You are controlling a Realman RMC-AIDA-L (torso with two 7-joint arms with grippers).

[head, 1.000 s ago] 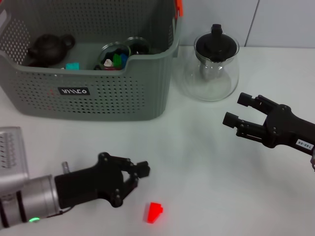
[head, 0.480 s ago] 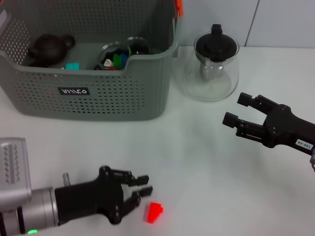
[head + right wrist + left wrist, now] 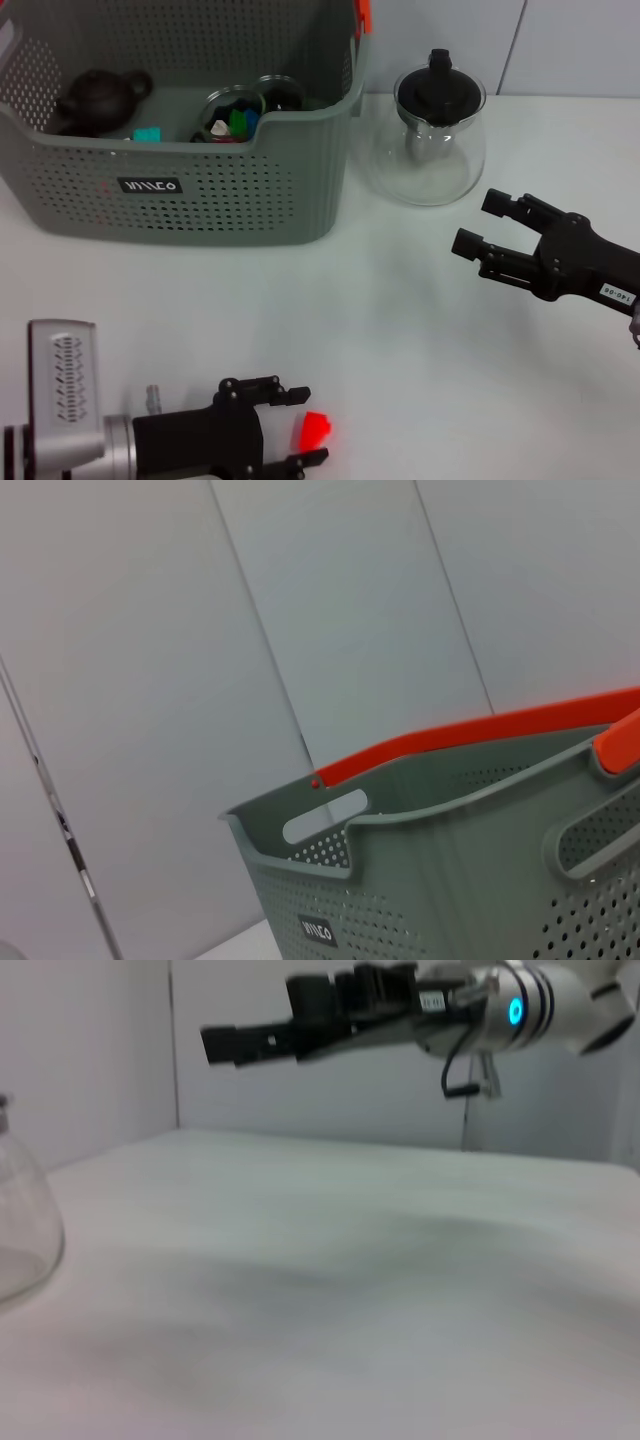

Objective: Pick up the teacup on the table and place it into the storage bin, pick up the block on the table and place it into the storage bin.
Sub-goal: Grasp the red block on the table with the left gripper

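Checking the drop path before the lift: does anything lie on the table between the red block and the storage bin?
Nothing visible does. The red block sits between the open fingers of the left gripper, and bare table runs from there to the storage bin. The glass teapot stands off beside the bin, and the right gripper hovers open farther right.

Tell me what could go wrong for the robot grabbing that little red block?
The left gripper is open around the block at the table's near edge; a poor close could knock it off. Then it must lift over the bin's tall wall or it may bump it. The right gripper hangs open near the glass teapot.
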